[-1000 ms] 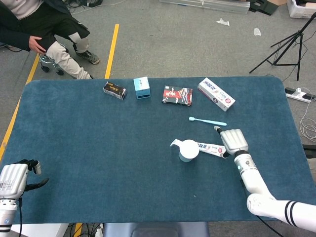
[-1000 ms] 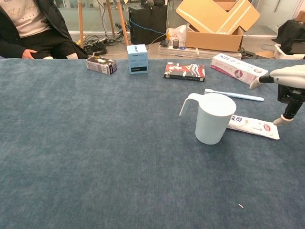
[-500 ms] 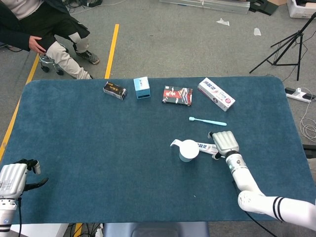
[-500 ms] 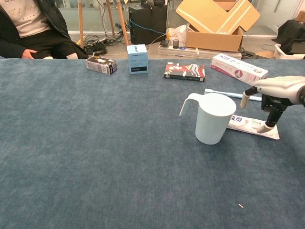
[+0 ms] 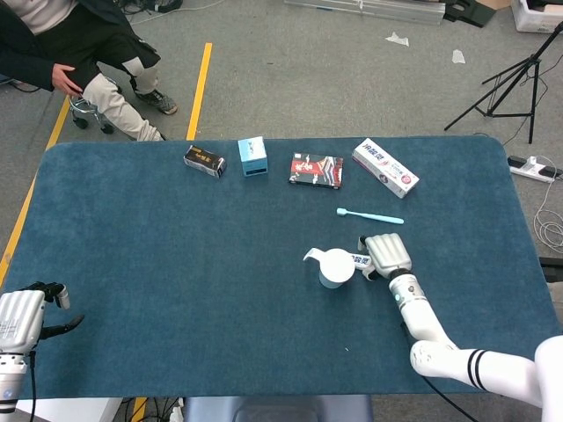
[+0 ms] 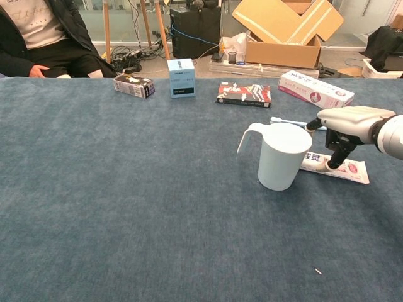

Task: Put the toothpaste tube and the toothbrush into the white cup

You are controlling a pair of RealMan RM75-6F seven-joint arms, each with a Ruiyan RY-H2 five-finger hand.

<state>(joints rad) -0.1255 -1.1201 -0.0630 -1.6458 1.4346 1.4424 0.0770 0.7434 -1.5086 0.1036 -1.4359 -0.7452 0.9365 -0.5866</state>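
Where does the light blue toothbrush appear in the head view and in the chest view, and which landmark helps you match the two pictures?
Head view: the toothbrush lies right of centre, beyond the white cup, nearer the far table edge.
Chest view: the toothbrush lies at right, behind the cup, partly hidden by the right hand.
Shared landmark: the white cup, just in front of the toothbrush in both.

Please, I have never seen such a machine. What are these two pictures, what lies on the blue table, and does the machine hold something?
It is a robot with two arms ending in mechanical hands. One picture looks down from its head, the other forward from its chest. The right hand reaches over the toothpaste tube, which lies flat beside the white cup; a fingertip touches it, but nothing is lifted. The left hand waits at the table's near corner, holding nothing. The toothbrush lies behind the cup, with small boxes along the far edge.
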